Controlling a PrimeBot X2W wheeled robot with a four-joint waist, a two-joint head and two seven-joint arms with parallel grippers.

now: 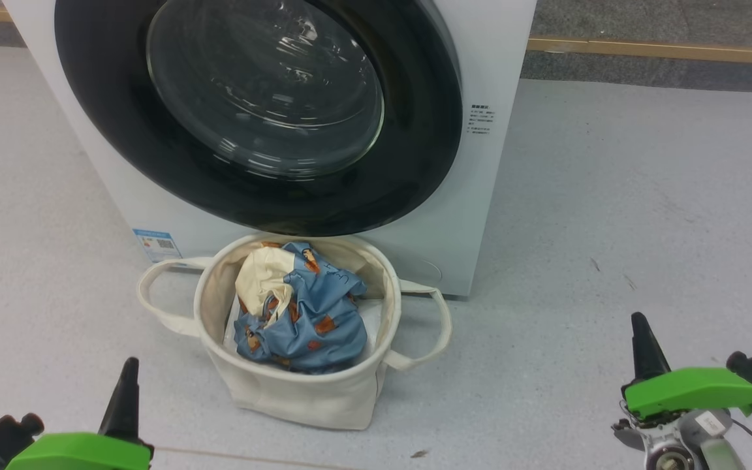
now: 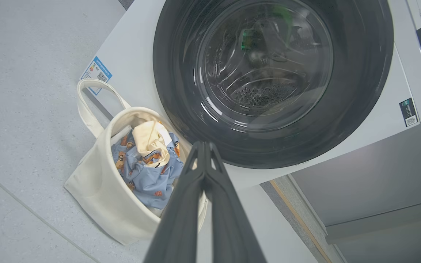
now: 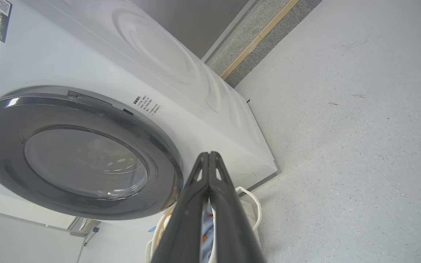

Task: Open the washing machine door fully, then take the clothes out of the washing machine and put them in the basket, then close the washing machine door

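Two end effectors are listed, left gripper [image 1: 129, 367] and right gripper [image 1: 638, 321], each closed on nothing, jaws pressed together. Ahead, between them: soft cream canvas basket [image 1: 297, 398], round, holding the crumpled bear-print clothes [image 1: 307, 316]. Beyond it: washing machine door [image 1: 258, 98], glossy black ring, bulging glass, apparently shut; a flat push near its rim is advised if unlatched.
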